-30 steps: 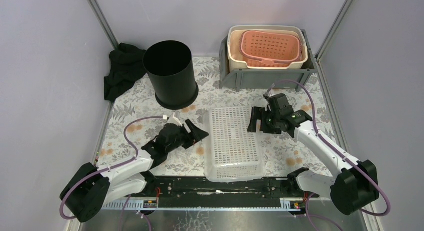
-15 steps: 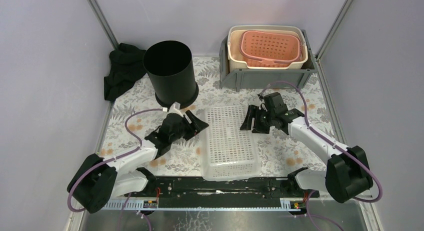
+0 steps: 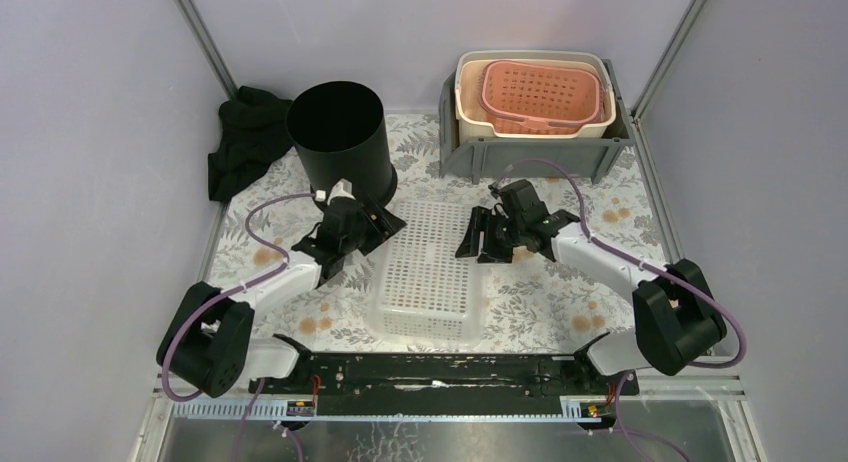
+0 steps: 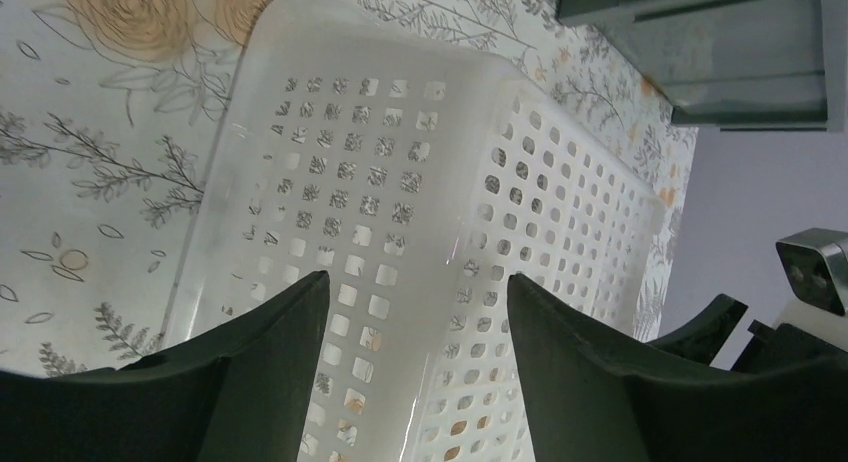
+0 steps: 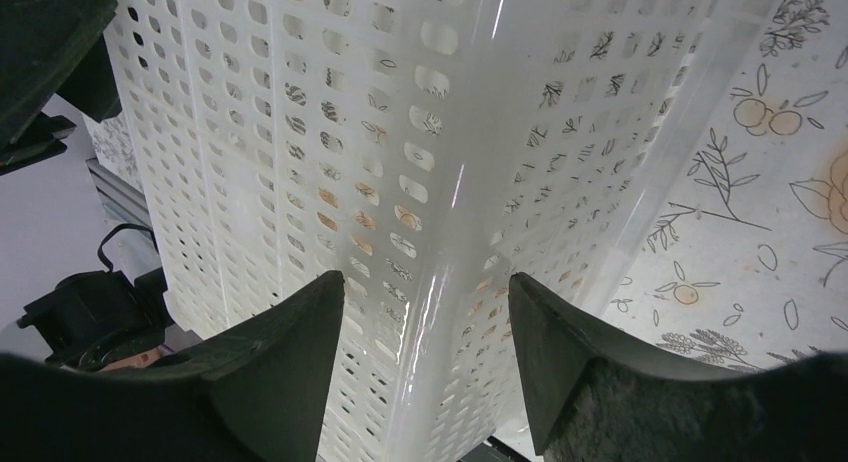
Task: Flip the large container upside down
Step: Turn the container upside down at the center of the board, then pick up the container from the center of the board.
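The large container (image 3: 430, 277), a white perforated basket, lies bottom-up on the flowered table between both arms. My left gripper (image 3: 388, 225) sits at its far left edge. In the left wrist view the left gripper (image 4: 415, 282) straddles the ridge where the container's base (image 4: 340, 162) meets its side wall, one finger on each face. My right gripper (image 3: 468, 244) is at the far right edge. Seen from the right wrist, the right gripper (image 5: 428, 282) likewise spans the container's corner ridge (image 5: 450, 182), its jaws drawn in against both faces.
A tall black round bin (image 3: 340, 142) stands just behind the left gripper, with a black cloth (image 3: 245, 142) to its left. A grey crate (image 3: 520, 157) at the back right holds a cream tub and a salmon basket (image 3: 545, 92). The arms' mounting rail (image 3: 440, 367) runs along the near edge.
The container has shifted left and toward the back of the table, both grippers moving with it. The right gripper's jaws have narrowed onto the edge.
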Robot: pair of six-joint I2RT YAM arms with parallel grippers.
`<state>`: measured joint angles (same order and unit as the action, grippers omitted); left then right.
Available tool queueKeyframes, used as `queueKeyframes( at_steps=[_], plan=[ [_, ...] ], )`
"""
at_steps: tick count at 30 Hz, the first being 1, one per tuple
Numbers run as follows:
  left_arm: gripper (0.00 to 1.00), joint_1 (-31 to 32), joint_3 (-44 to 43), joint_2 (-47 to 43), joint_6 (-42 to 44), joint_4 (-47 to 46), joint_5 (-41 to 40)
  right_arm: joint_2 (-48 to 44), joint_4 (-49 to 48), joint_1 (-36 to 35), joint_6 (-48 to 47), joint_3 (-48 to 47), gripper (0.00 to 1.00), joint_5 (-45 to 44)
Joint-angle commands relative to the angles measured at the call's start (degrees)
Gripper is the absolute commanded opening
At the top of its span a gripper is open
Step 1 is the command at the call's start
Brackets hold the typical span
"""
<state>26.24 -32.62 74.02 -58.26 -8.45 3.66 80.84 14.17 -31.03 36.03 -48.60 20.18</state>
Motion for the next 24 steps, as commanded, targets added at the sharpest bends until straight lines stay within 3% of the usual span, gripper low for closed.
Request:
queueKeyframes(
  at_steps=[1, 11, 17, 18, 19, 20, 21, 24],
  plan=[
    [0.71, -0.6, -3.49, 0.8, 1.5, -0.36, 2.9, 3.14, -4.38, -1.88, 0.95, -4.31, 0.67, 1.83],
    [0.73, -2.75, -7.51, -3.47, 3.74, 9.0, 1.32, 9.06, -3.44, -2.02, -1.15, -10.48, 0.69, 3.11],
    [0.76, -2.86, -19.29, -7.67, 5.22, 26.97, -2.77, 7.6, 0.98, -2.02, -4.74, -11.38, 0.87, -0.13],
    [0.77, -2.85, -21.54, -8.27, 5.6, 29.36, -3.69, 6.78, 1.75, -2.06, -5.35, -11.11, 0.97, -0.79],
    [0.79, -2.89, -23.75, -8.81, 5.96, 32.0, -4.88, 6.0, 2.48, -2.03, -5.83, -10.71, 1.0, -1.6],
    [0.82, -2.82, -25.97, -9.29, 6.37, 34.33, -6.21, 5.0, 3.19, -2.02, -6.23, -10.35, 0.99, -2.31],
    [0.98, -2.86, -27.99, -9.61, 6.98, 36.18, -7.61, 3.58, 4.04, -2.06, -6.59, -9.85, 1.0, -2.99],
    [1.0, -2.83, -34.22, -9.0, 8.99, 41.06, -11.89, 0.35, 5.7, -2.02, -7.38, -7.96, 1.0, -4.74]
  ],
)
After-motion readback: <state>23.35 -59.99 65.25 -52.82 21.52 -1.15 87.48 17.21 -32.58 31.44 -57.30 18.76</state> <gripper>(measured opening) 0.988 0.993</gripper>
